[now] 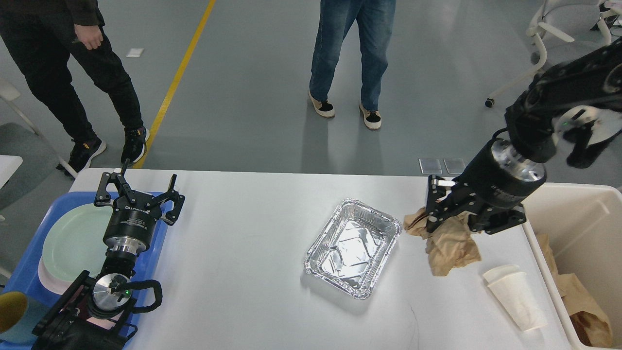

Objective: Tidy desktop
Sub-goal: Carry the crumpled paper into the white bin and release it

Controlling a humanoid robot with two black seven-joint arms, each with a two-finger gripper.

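The white desktop point(243, 253) holds an empty foil tray point(352, 247) in the middle and a white paper cup point(517, 297) lying on its side at the front right. My right gripper point(431, 210) is shut on the upper left part of a crumpled brown paper, which hangs in the air above the desktop. My left gripper point(138, 187) is open and empty, above the blue tray point(29, 272) at the desktop's left edge.
A pale green plate point(73, 243) on a pink one lies in the blue tray, with a yellow-lined cup point(12, 311) at the front left. A cream bin point(583, 218) at the right holds brown paper point(585, 306). Two people stand beyond the desk.
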